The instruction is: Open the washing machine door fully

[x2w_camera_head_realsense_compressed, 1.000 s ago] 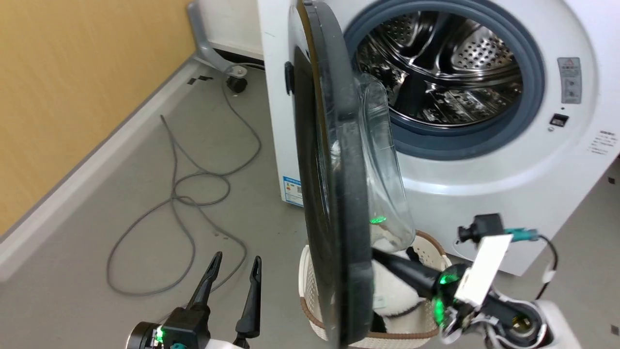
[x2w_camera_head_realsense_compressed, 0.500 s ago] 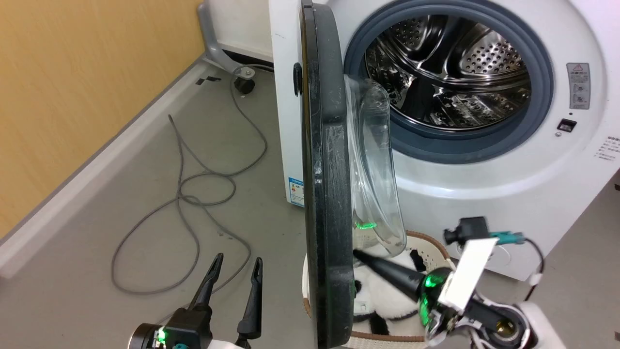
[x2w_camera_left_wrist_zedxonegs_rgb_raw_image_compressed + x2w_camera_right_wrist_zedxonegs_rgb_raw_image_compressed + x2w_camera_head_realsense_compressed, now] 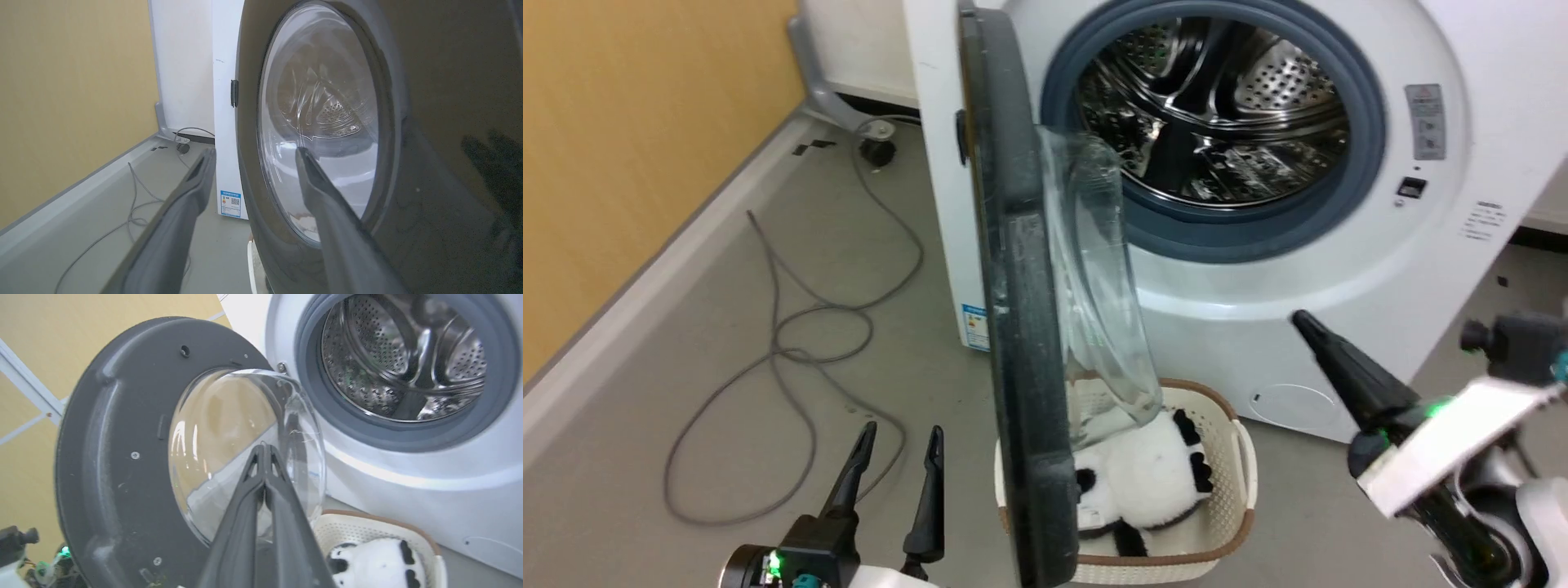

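Withdrawn rightward from the washing machine door [image 3: 1017, 327], the right tool [image 3: 1300, 320] is pressed together; the left tool [image 3: 903, 431] sits spread, near left.

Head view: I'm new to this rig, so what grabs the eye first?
The big black door stands edge-on in the middle, swung out from the white washing machine, whose shiny steel drum gapes at the top. Below the door sits a white basket with a black-and-white soft toy; the shut right claw points up at lower right.
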Controlling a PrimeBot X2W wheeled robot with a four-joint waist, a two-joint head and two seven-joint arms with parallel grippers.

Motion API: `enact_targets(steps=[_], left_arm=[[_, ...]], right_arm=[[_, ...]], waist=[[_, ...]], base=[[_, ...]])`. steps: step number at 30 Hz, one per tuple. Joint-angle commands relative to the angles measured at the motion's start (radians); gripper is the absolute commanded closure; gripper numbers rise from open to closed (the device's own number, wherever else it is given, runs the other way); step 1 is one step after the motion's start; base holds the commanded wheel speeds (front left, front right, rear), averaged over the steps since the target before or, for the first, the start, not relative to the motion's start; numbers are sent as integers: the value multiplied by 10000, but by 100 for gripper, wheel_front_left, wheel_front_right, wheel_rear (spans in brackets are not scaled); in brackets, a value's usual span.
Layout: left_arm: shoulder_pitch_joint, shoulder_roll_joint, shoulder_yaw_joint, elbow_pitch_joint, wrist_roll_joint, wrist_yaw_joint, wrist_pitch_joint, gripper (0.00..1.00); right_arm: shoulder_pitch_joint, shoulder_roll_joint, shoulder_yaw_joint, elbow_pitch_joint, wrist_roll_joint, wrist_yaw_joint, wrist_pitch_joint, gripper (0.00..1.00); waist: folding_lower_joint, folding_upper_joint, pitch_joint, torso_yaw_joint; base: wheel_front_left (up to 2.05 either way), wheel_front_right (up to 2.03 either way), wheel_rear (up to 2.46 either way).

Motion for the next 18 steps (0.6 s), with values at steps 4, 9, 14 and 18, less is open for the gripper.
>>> enact_targets(steps=[4,9,14,18], left_arm=[[-113,16,242,-51,-35,48,-53,0],[4,16,431,-90,10,-81,-53,0],[167,16,544,-107,76,-176,-53,0],[339,16,602,-72,105,-294,-53,0]], right_arm=[[585,-924,408,193,-2067,10,-2280,100],[1174,-815,-193,697,-3439,10,-3855,100],[2063,-110,-1236,796,-4361,10,-4515,100],[2949,651,-2134,460,-5130,10,-4735,100]], waist=[[0,0,10,-505],[0,0,25,-909],[0,0,-19,-1123],[0,0,-56,-1226]], base=[[0,0,0],[0,0,0],[0,0,0],[0,0,0]])
